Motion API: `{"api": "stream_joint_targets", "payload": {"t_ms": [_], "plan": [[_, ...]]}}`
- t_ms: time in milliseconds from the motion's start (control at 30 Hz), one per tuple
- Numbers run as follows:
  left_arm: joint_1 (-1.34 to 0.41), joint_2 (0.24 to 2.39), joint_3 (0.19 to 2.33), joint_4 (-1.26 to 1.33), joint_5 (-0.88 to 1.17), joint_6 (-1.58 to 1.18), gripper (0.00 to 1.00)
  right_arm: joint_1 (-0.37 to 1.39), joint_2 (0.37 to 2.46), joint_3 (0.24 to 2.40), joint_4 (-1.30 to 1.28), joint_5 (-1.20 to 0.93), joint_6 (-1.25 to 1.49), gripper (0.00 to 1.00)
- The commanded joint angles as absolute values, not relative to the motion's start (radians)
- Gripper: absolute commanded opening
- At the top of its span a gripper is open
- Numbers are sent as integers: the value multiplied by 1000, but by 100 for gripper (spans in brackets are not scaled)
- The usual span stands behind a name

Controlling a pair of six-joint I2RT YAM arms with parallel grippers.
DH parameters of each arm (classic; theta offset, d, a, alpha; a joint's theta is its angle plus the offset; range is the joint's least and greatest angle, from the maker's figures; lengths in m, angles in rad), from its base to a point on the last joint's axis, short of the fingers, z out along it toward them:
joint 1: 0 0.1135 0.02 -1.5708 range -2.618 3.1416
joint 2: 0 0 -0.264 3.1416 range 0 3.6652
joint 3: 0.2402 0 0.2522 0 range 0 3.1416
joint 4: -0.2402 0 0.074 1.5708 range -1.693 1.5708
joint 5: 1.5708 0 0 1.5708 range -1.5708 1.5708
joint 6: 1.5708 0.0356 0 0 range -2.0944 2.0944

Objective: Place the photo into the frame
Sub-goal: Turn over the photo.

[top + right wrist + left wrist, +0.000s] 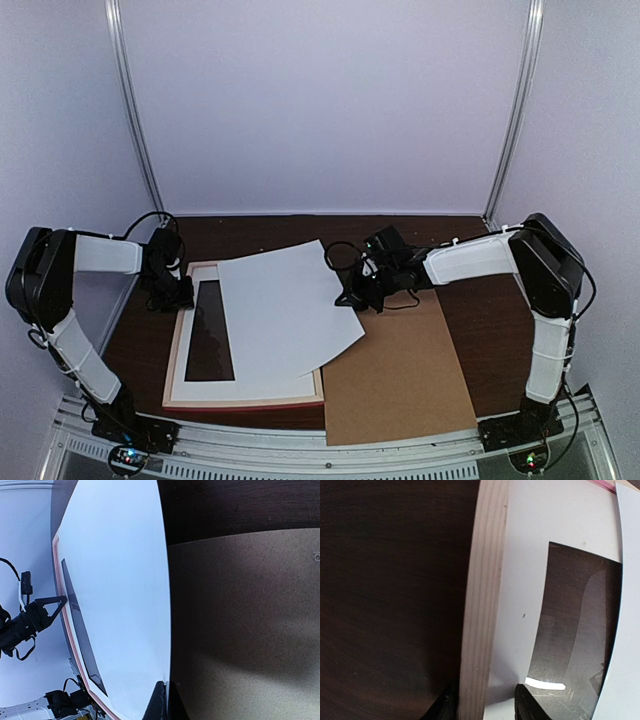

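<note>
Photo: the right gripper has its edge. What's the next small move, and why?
Probably the right gripper should drag the photo left and turn it square with the frame: the sheet lies skewed, one corner overhanging onto the brown board. The left gripper straddles the frame's edge.

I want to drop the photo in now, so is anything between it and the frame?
Nothing visible. The photo, pinched by the right gripper, lies askew over the frame and white mat; the brown backing board sits aside, right.
</note>
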State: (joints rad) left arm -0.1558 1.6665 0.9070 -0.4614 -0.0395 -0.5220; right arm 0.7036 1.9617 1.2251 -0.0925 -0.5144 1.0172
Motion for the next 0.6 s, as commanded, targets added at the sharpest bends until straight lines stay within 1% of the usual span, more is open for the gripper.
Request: {"api": "stream_joint_targets", "payload": {"t_ms": [0,100,200,267,333,567], "plan": [[-145,1684,892,-425,-9,-508,38,696,1928,1225,-83,-519,1001,0],[-140,1683,885,-418,0,-508,35,694,1928,1219,-80,-519,1003,0],[-135,1675,878,-413,0,-511,35,691,1930,1221,-82,-519,1002,0],[-135,1667,876,-417,0,-513,38,689,1930,1224,-84,-519,1000,0],[-134,1653,872,-417,33,-518,43,687,1928,1227,-88,-519,997,0],[-110,1606,863,-423,63,-524,54,685,1935,1230,-90,-526,995,0]]}}
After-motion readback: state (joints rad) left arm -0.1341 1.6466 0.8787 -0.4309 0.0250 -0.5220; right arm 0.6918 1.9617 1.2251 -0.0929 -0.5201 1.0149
